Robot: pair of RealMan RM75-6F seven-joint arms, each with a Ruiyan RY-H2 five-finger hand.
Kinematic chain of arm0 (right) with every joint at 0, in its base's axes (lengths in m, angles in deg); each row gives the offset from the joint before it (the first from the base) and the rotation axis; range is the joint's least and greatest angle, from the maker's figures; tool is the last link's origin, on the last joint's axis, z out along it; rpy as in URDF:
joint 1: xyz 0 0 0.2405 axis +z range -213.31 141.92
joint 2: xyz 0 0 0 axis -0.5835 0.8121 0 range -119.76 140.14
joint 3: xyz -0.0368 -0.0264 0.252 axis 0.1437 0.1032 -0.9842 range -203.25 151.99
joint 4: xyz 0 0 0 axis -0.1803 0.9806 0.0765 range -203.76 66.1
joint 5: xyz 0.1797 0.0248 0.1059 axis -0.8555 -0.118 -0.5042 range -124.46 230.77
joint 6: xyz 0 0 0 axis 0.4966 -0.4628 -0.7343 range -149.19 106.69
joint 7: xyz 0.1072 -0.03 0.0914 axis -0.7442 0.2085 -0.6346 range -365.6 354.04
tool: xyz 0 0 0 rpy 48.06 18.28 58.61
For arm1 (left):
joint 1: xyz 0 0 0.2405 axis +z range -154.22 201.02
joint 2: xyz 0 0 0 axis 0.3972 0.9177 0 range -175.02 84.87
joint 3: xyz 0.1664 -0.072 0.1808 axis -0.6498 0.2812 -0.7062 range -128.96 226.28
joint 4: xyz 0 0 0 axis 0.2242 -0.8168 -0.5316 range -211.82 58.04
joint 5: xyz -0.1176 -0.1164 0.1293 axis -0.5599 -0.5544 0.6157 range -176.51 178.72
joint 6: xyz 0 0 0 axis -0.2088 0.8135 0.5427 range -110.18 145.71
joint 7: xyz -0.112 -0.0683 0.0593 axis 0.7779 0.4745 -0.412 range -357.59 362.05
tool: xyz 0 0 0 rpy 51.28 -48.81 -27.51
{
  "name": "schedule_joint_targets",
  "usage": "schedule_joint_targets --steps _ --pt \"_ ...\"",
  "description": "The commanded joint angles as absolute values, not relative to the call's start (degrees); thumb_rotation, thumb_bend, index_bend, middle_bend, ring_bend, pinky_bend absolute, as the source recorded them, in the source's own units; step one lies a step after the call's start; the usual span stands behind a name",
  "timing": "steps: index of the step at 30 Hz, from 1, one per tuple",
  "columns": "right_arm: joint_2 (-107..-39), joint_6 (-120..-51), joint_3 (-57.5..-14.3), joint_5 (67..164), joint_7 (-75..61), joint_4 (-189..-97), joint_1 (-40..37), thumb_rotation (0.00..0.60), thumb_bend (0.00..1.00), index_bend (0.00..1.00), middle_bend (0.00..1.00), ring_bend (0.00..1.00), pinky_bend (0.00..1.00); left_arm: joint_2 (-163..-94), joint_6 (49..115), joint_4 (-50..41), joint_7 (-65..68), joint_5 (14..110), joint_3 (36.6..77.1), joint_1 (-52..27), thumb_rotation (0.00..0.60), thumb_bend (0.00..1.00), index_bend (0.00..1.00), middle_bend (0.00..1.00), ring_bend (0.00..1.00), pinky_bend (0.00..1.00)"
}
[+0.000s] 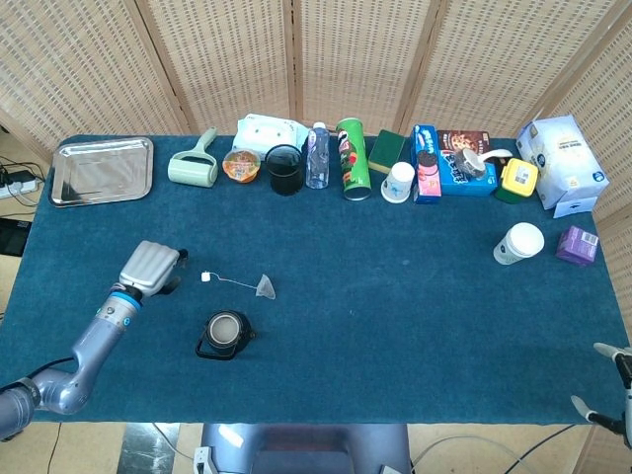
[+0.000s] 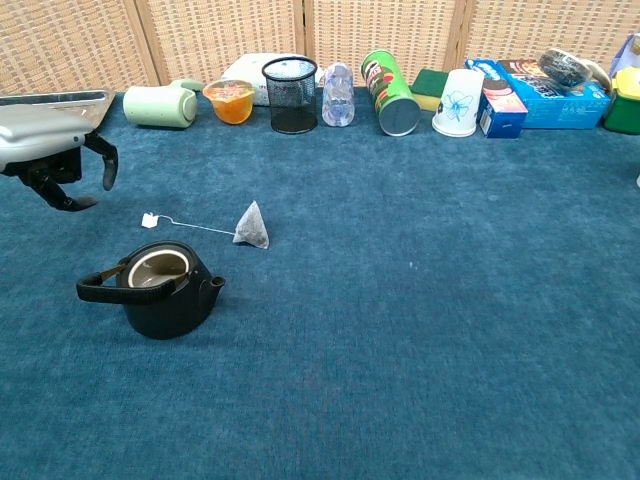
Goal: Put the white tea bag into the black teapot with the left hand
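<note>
**Entry: left hand nearing tag end of tea bag; teapot open and waiting**

Item 1. White tea bag [image 1: 267, 287]: lying on the blue tabletop [image 1: 395, 326] left of frame centre in the head view, untouched. Its pyramid pouch is sitting at the right end, with a thin string running left and slightly up-frame to a small white tag [image 1: 204, 277]. The long axis is therefore lying almost across the frame, tag end toward the left hand.

Item 2. Left hand [image 1: 151, 267]: hovering at frame left, just beside the tag and not touching it. In the chest view its dark fingers [image 2: 105, 165] are hanging apart and curving downward, holding nothing. The tea bag is lying to its right in the frame, tag first, pouch beyond.

Item 3. Black teapot [image 1: 226, 334]: standing below the string in the head view, lidless, mouth showing a pale interior; nothing can be seen inside. Handle is pointing frame left in the chest view.

Item 4. Right hand [image 1: 614, 390]: only fingertips are showing at the lower right corner, well apart from everything; whether it is wide or closed I cannot tell.

Item 5. Other containers: metal tray [image 1: 101, 170] at upper left, appearing bare; black mesh cup [image 2: 290, 95] in the back row, contents not discernible.

Assessment: the left hand is far nearer, and the grasp is probably turning on the tag or string.
</note>
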State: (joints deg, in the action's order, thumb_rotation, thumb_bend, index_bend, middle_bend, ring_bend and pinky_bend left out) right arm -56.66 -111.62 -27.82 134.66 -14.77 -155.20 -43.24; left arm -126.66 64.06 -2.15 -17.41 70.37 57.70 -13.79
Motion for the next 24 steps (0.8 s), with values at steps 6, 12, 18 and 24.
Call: schedule_joint_targets --steps 6,12,18,24 --pt "-56.50 -111.45 -28.13 134.10 -14.61 -155.40 -43.45 0.600 0.19 0.25 0.27 0.19 0.12 -132.33 63.13 -9.66 -16.96 69.48 57.18 -16.15 0.600 0.39 0.46 1.00 1.00 0.95" --pt "-56.42 -111.34 -28.38 133.42 -14.71 -155.37 -43.77 0.600 0.19 0.25 0.27 0.19 0.12 -135.10 62.51 -12.94 -15.87 70.08 56.63 -17.33 0.600 0.39 0.46 1.00 1.00 0.95" --pt "-56.33 -111.47 -28.59 132.87 -15.17 -155.08 -44.24 0.600 0.18 0.25 0.27 0.19 0.12 -136.96 62.23 -14.73 -15.23 70.31 56.29 -18.14 0.600 0.39 0.46 1.00 1.00 0.95" --pt "-56.45 -111.07 -28.68 132.65 -15.66 -154.66 -44.37 0.600 0.19 0.25 0.27 0.19 0.12 -137.71 62.00 -15.34 -14.82 70.21 55.89 -18.46 0.600 0.39 0.46 1.00 1.00 0.95"
